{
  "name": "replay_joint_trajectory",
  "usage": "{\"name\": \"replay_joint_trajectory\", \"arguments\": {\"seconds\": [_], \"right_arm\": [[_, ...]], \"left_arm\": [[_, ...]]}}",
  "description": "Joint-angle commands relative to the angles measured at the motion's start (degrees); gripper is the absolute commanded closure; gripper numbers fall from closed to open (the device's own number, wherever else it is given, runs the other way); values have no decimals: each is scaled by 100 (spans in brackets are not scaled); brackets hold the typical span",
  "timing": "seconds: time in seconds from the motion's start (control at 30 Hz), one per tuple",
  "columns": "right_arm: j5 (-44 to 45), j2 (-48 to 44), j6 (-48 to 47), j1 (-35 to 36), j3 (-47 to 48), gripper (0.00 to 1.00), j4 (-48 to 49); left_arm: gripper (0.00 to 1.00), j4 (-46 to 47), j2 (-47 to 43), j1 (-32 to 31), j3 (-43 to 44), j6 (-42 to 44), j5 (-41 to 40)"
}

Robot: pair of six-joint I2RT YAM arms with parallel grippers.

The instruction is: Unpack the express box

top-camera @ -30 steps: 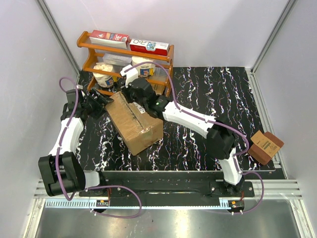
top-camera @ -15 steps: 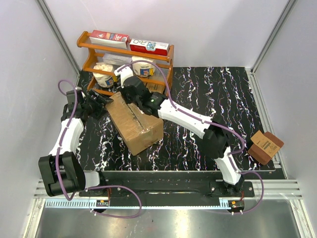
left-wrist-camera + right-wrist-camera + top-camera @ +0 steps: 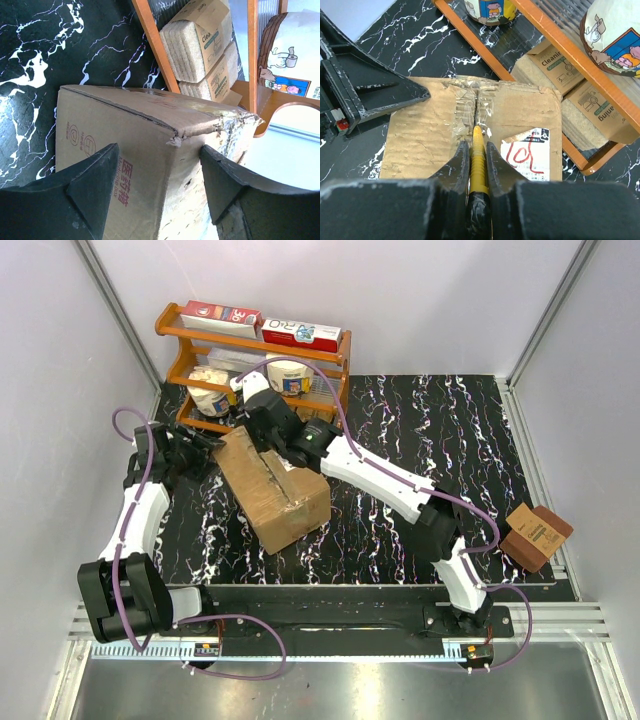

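The express box [image 3: 273, 486] is a large brown carton lying closed in front of the orange rack. Its top shows a white label [image 3: 526, 152] with red writing and a taped centre seam [image 3: 476, 107]. My right gripper [image 3: 476, 145] is shut on a yellow utility knife [image 3: 478, 160], whose tip rests on the taped seam near the box's far end. My left gripper [image 3: 160, 160] is open, its jaws straddling the box's left corner [image 3: 172, 140]. In the top view the left gripper [image 3: 200, 452] sits at the box's left end.
An orange wooden rack [image 3: 330, 375] stands right behind the box, holding tissue rolls [image 3: 615, 35], tan cartons [image 3: 560, 65] and flat red-and-white boxes [image 3: 222, 314]. A small brown carton [image 3: 536, 535] sits at the table's right edge. White walls enclose the cell.
My right gripper with the knife has turned and shifted slightly over the seam near the box's far end by the rack. The left gripper has stayed at the box's left end.
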Motion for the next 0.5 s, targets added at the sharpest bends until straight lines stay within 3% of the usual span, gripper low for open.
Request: {"name": "replay_joint_trajectory", "arguments": {"seconds": [0.0, 0.27, 0.47], "right_arm": [[217, 4, 169, 51, 250, 100, -845], [173, 31, 625, 86, 443, 100, -1451], [-55, 268, 1108, 122, 1137, 100, -2207]], "left_arm": [[31, -373, -101, 33, -205, -81, -637], [32, -364, -172, 33, -292, -230, -672], [34, -215, -259, -46, -530, -467, -689]]}}
